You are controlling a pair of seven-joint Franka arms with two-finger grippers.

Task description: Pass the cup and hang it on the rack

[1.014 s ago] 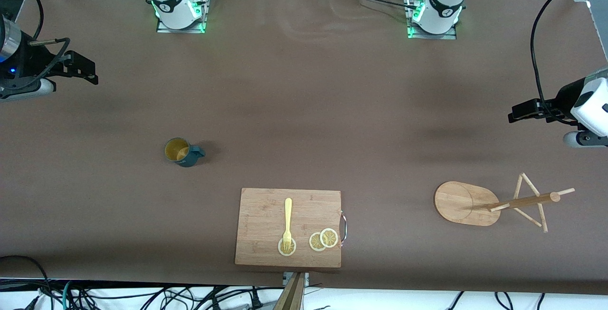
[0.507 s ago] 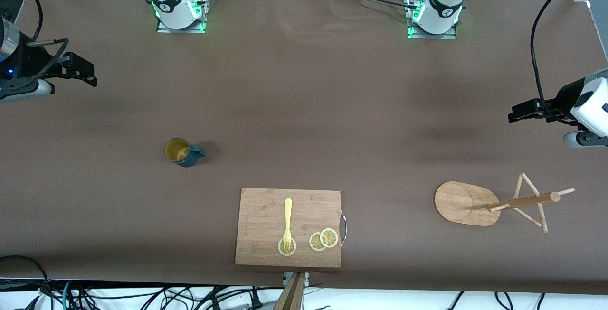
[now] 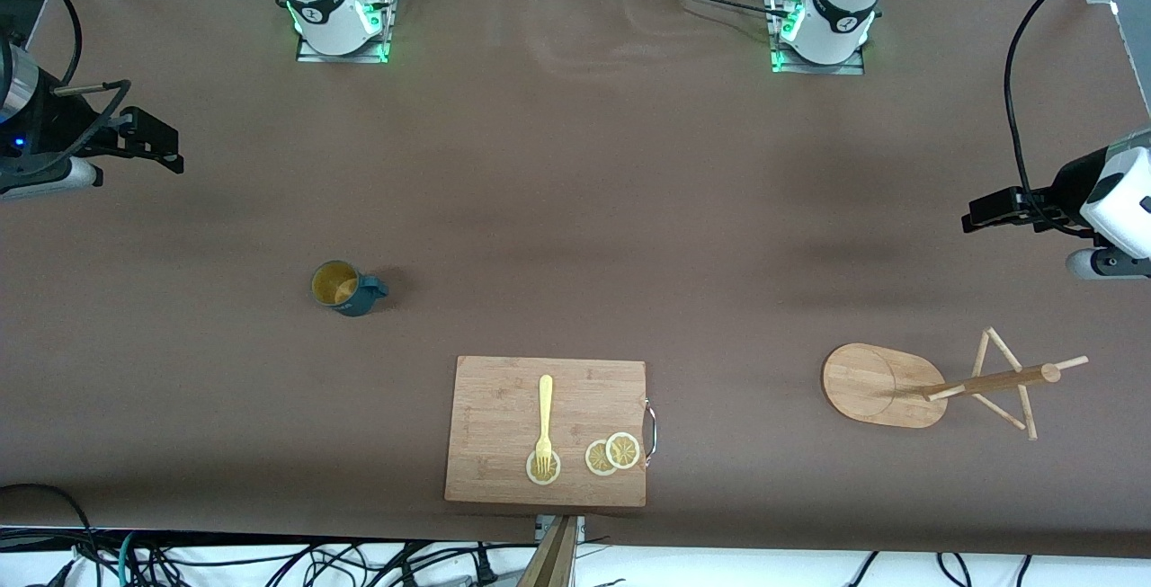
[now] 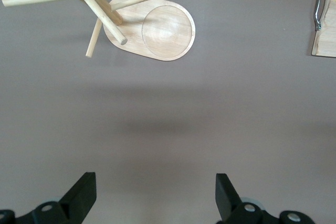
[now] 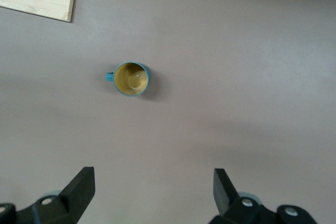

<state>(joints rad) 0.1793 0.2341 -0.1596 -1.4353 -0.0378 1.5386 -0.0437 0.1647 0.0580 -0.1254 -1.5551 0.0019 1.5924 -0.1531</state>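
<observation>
The dark teal cup [image 3: 345, 288] with a mustard-yellow inside stands upright on the brown table toward the right arm's end; it also shows in the right wrist view [image 5: 131, 79]. The wooden rack [image 3: 944, 385] stands toward the left arm's end, and shows in the left wrist view [image 4: 131, 22]. My right gripper [image 3: 153, 139] is open and empty, high over the table edge at its own end, well away from the cup. My left gripper [image 3: 985, 209] is open and empty, high over the table at its end, away from the rack.
A rectangular wooden cutting board [image 3: 504, 398] with a yellow fork [image 3: 545, 421] and lemon slices [image 3: 613, 454] lies near the front edge, between cup and rack. Cables run along the table's front edge.
My right gripper has drifted slightly toward the front edge of the table. The cup, rack and left arm have not moved.
</observation>
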